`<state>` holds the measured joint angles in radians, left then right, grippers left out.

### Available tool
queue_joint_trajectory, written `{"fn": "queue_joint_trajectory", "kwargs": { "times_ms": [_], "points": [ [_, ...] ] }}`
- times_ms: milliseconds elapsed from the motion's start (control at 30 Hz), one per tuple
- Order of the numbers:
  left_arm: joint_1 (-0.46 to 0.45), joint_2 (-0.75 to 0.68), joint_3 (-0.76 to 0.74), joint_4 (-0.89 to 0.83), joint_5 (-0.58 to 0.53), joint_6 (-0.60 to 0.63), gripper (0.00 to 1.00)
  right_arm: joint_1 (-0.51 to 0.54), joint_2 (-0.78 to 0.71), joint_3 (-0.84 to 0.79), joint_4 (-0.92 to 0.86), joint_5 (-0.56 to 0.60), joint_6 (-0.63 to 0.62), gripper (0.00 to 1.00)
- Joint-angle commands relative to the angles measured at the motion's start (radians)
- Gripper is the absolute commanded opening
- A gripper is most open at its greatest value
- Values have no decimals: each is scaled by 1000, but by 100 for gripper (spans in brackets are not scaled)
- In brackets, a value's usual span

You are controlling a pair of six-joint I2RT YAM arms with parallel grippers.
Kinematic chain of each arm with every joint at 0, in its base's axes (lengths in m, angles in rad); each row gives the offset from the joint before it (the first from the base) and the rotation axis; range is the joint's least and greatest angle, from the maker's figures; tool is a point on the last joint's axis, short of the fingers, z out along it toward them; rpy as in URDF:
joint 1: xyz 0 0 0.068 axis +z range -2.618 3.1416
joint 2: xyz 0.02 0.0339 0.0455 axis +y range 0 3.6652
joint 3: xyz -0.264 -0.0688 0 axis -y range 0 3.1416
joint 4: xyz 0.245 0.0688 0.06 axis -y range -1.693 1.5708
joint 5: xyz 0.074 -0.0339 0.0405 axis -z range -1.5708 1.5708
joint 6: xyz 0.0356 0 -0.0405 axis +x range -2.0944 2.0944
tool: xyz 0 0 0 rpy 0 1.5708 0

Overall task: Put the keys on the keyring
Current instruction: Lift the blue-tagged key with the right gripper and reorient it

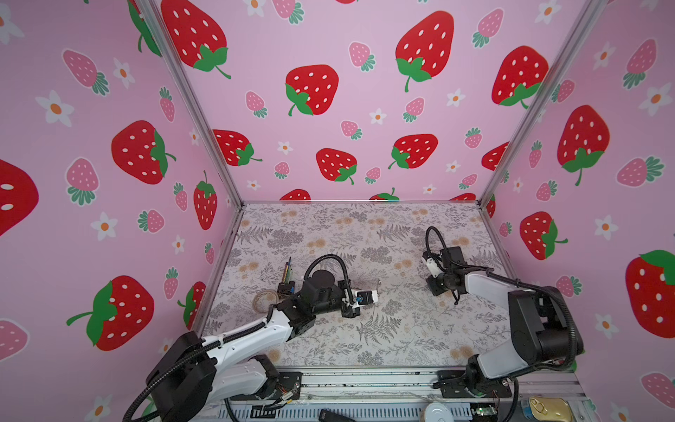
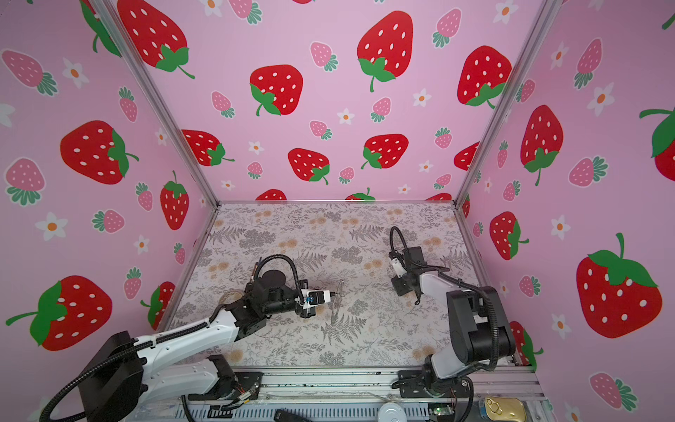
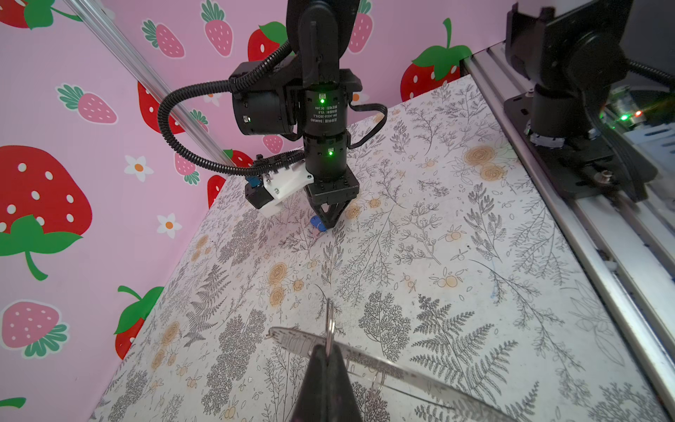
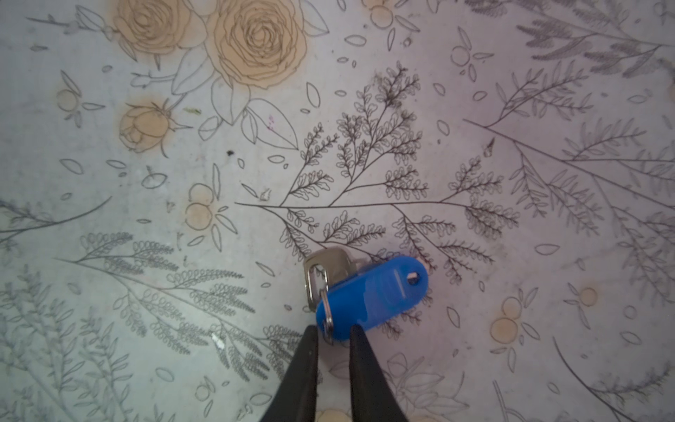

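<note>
R tool (image 4: 333, 330): tips narrow, astride the loop end of the keys (image 4: 372, 296), not yet closed. The tips stand apart at the blue tag's end as far as we can see. Tag + silver key (image 4: 328, 265) lie flat on the desk (image 4: 511, 109), right of centre, about mid-depth.
L tool (image 3: 328, 350): clenched on the keyring (image 3: 330, 321), a thin silver ring seen edge-on, over mid-desk, well apart from the keys.

Risks (our judgement):
- R grip will be at the very end of the tag, tips only, so on lift the tag may pivot or slip out.
- The key hangs loose on its loop and could swing, fouling the threading.
- The ring is thin and edge-on, so it is easy to miss.

Room:
- A clear ruler (image 3: 401, 369) sits just by the L tool tips, on the line btw. the tools. We can't tell if it touches. A low pass would knock it.
- Otherwise the desk btw. the arms is open.
- The pink wall (image 3: 109, 219) is near the R tool.
- The tape roll (image 1: 264, 301) + pencil holder (image 1: 286, 283) are behind the L arm, out of the way.
</note>
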<state>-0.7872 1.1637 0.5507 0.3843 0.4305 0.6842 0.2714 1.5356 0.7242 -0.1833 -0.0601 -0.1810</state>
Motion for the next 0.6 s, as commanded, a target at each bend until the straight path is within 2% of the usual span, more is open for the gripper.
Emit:
{"fn": "queue_joint_trajectory", "kwargs": {
  "times_ms": [0, 333, 567],
  "points": [
    [5, -12, 47, 1, 28, 18, 0, 7, -23, 6, -4, -4, -8, 20],
    [5, -10, 48, -1, 28, 18, 0, 8, -10, 6, 4, -4, -10, 19],
    [4, -7, 49, -1, 28, 18, 0, 8, -4, 4, 8, -7, -14, 14]
  ]
}}
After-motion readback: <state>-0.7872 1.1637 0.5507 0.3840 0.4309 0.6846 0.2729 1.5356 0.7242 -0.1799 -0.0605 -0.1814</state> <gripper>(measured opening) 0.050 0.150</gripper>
